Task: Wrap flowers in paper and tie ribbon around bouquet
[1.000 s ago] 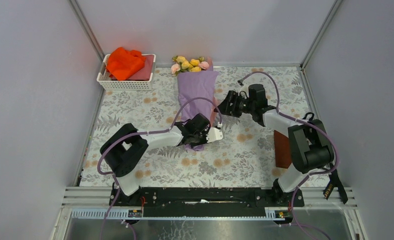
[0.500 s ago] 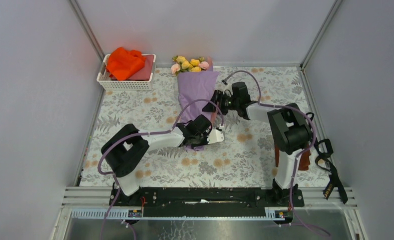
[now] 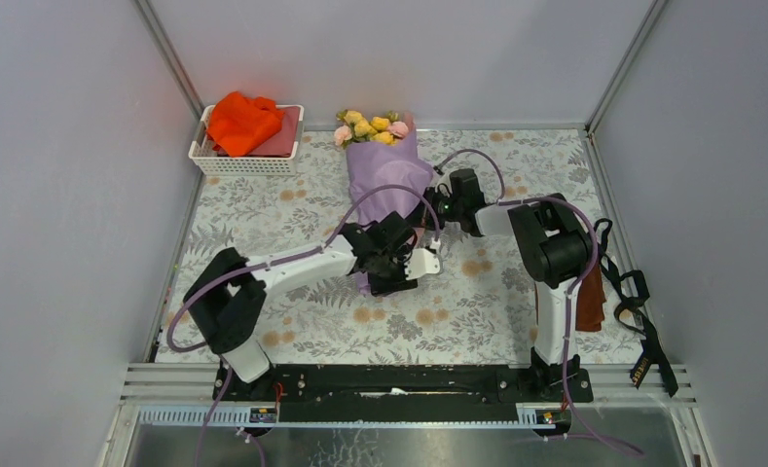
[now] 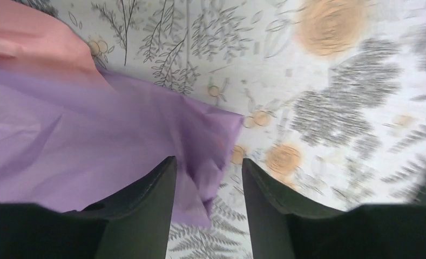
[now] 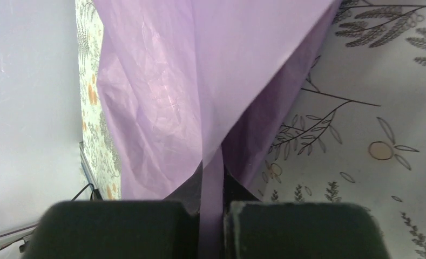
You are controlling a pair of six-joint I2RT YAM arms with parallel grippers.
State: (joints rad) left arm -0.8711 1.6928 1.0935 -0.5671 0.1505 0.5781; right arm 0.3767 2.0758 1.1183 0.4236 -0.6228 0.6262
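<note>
Top external view: the bouquet [image 3: 384, 185] lies on the far middle of the floral worktop [image 3: 263, 204], with the flowers [image 3: 370, 125] toward the back wall and the lavender paper [image 3: 389, 170] cone narrowing toward my bases. My right gripper [image 3: 436, 202] is at the cone's right edge, clamped tight on a fold of the paper [image 5: 162, 81]; the right wrist view shows it pinched between the fingers [image 5: 191, 189]. My left gripper [image 3: 399, 263] is at the cone's narrow near end, jaws parted and gripping nothing. In the left wrist view, the paper's corner [image 4: 200, 135] lies on the worktop under the gap. A white basket [image 3: 248, 161] holding an orange cloth [image 3: 241, 119] stands at the far left.
</note>
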